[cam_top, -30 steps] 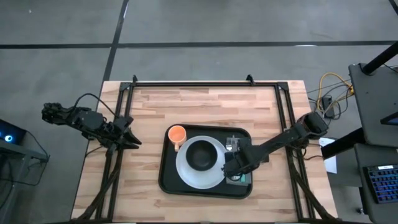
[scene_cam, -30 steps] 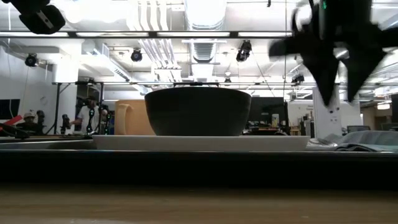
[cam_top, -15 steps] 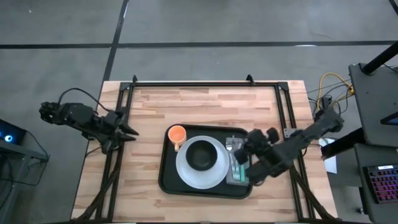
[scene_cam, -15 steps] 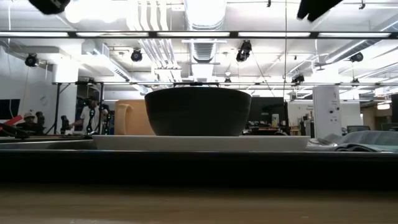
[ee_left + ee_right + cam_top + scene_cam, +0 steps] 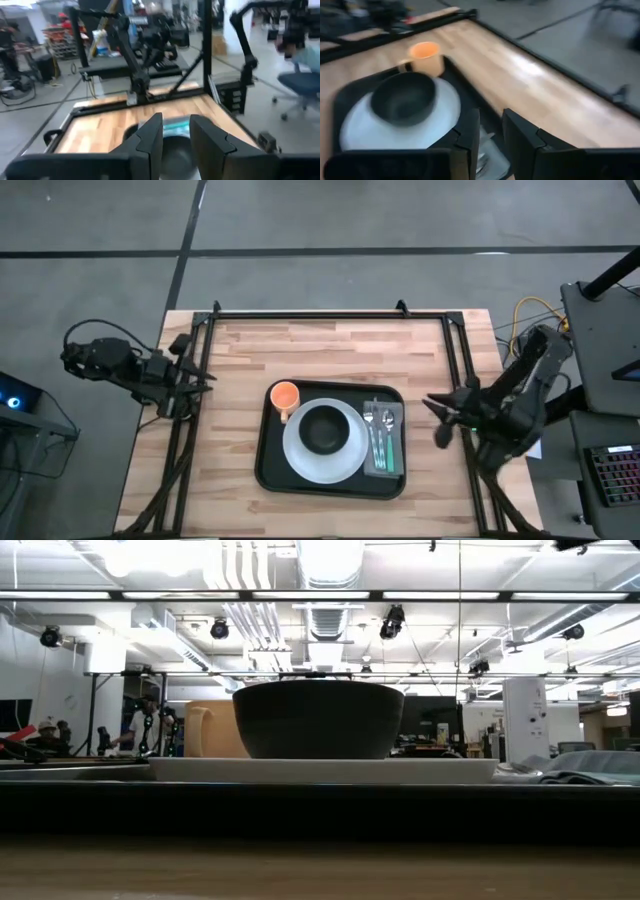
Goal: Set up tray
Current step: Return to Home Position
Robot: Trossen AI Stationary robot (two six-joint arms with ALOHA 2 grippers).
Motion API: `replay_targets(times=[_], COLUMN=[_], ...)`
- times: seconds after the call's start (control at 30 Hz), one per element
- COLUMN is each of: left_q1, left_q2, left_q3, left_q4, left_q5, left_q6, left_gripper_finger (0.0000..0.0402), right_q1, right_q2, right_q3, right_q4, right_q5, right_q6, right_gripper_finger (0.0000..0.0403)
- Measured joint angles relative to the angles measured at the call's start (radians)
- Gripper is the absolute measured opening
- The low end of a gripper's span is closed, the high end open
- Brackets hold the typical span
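right hand [image 5: 438, 420] released, empty, at bench's right edge | tray [image 5: 270, 472] just inward, long axis left-right | left hand [image 5: 198, 383] parted, empty, farther

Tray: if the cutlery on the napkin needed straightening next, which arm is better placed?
Likely right: the right pincer is just off the tray on the cutlery side; the left pincer is at the table edge, beyond the plate.

High: straight down, whole table [image 5: 330, 350]; low: table height, close to tray [image 5: 300, 804]; both wrists face tray
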Motion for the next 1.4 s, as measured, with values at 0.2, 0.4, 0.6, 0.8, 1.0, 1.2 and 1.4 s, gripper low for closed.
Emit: replay_targets(times=[0.2, 0.4, 0.6, 0.8, 1.0, 1.2, 1.4], left_q1=[0.000, 0.000, 0.000, 0.000, 0.000, 0.000, 0.000], left_q2=[0.005, -0.001, -0.002, -0.002, -0.002, 0.002, 0.015], left_q3=[-0.001, 0.009, -0.019, -0.095, -0.163, -0.165, -0.165], left_q4=[0.080, 0.099, 0.072, 0.073, 0.226, 0.241, 0.264], left_q5=[-0.018, -0.132, -0.171, -0.165, -0.164, -0.163, -0.138], left_q6=[0.041, 0.047, -0.061, -0.163, -0.157, -0.175, -0.207], left_gripper_finger=[0.0079, 0.0079, 0.0079, 0.0079, 0.0079, 0.0079, 0.0079], right_q1=[0.248, 0.370, 0.439, 0.541, 0.700, 0.924, 1.044], right_q2=[-0.191, -0.348, -0.390, -0.391, -0.439, -0.581, -0.638], right_q3=[-0.148, -0.237, -0.284, -0.287, -0.323, -0.408, -0.488], right_q4=[0.000, 0.035, 0.174, 0.245, 0.188, 0.120, 0.403], right_q5=[0.024, -0.095, 0.188, 0.311, 0.353, 0.395, 0.450], right_q6=[0.168, 0.262, -0.042, -0.340, -0.335, -0.229, -0.500], right_gripper_finger=[0.0068, 0.0075, 0.0082, 0.0074, 0.0068, 0.0077, 0.0086])
